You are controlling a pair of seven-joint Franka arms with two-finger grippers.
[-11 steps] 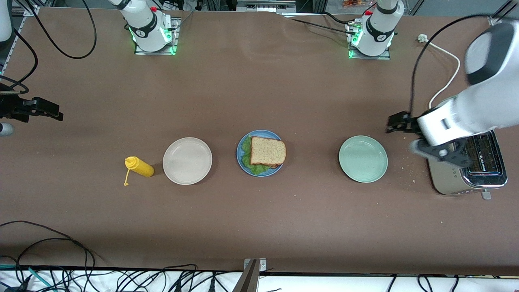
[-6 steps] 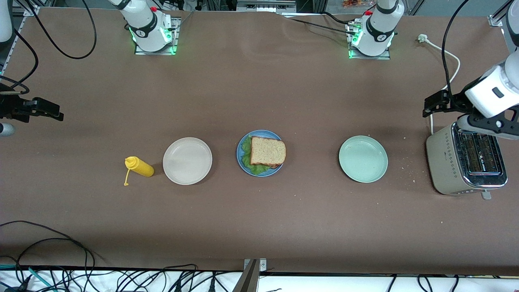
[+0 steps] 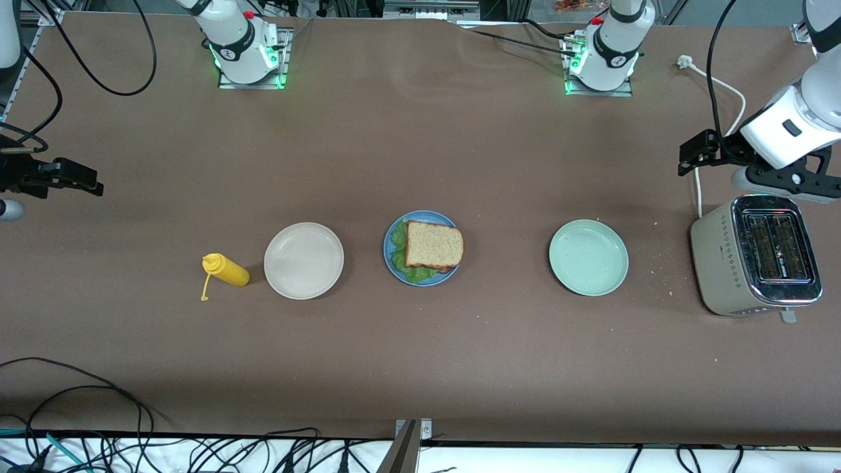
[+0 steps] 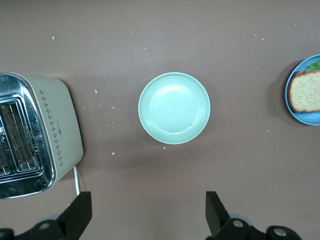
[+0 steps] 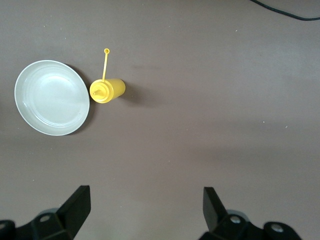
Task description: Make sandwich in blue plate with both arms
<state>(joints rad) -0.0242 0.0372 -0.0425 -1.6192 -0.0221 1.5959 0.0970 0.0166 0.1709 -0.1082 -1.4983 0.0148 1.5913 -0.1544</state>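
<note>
Altogether, the front view counts three plates in one row across the brown worktop (image 3: 420, 368): one cream-white plate (image 3: 303, 261) toward the right arm's end, one blue plate (image 3: 420, 247) in the middle, one pale green plate (image 3: 589, 257) toward the left arm's end. One sandwich (image 3: 433, 245) lies on the blue plate, a single bread slice showing on top with green lettuce (image 3: 404, 261) sticking out at its edge. One yellow squeeze bottle (image 3: 225, 269) stands just beside the cream-white plate, and one toaster (image 3: 755, 256) with two slots sits at the left arm's end, well apart from the green plate. The left claw (image 3: 693, 152) hangs in the air above the worktop near the toaster, holding nothing. The right claw (image 3: 75, 184) hangs at the right arm's end of the worktop, also empty.

From the left wrist view, two spread fingers (image 4: 77, 216) frame bare worktop; one green plate (image 4: 174, 108), one toaster (image 4: 35, 135) and part of the blue plate (image 4: 300, 117) with the sandwich (image 4: 305, 91) lie below.

From the right wrist view, two fingers (image 5: 75, 207) stand wide apart, with one white plate (image 5: 52, 97) and one yellow bottle (image 5: 107, 90) close to its rim below.
</note>
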